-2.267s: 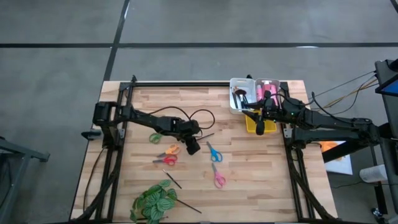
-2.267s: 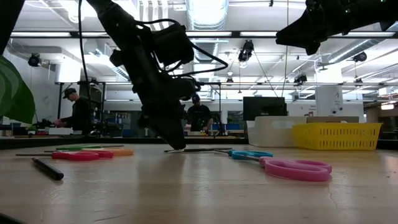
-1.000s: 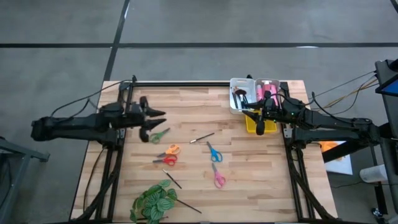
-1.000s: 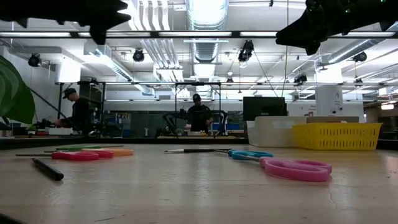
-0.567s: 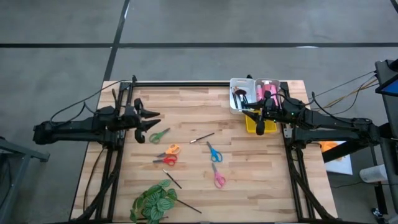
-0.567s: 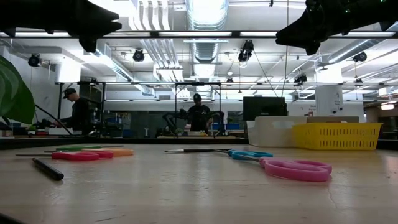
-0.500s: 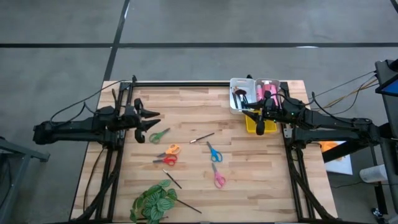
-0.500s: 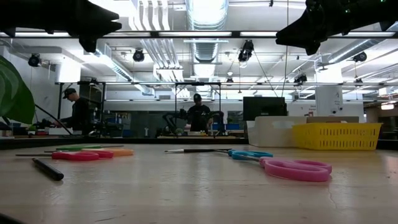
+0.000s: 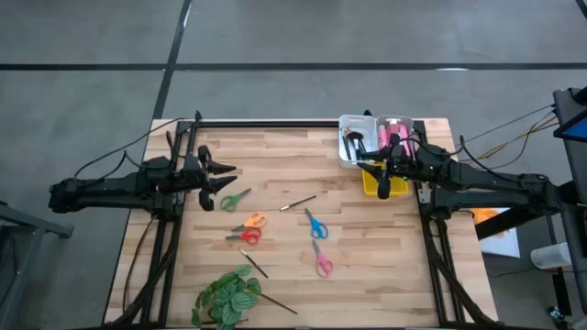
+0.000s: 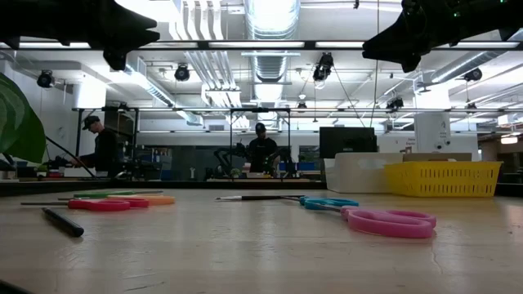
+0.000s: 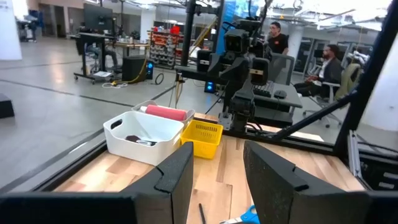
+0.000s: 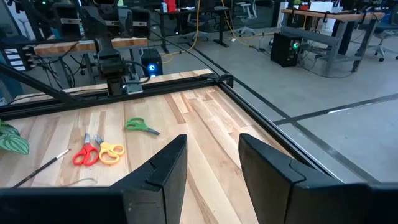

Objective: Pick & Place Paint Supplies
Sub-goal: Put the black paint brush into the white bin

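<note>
Sorting is partly done: tubes and brushes binned, scissors and brushes left on the bench.

At the bench's (image 9: 275, 147) left edge your left gripper (image 9: 223, 170) hovers, jaws apart and empty, near the green scissors (image 9: 234, 199). Orange scissors (image 9: 254, 221), red scissors (image 9: 248, 236), three loose brushes (image 9: 298, 202), blue scissors (image 9: 315, 225) and pink scissors (image 9: 322, 263) await you. Pink tubes (image 9: 394, 131) lie in the grey bin (image 9: 346, 139); the right gripper (image 9: 382, 188) hangs over the yellow basket (image 9: 397, 189), jaws apart, empty.

Planked wood table (image 9: 367, 266), seemingly smooth; yellow basket (image 10: 442, 178) looks plastic.
</note>
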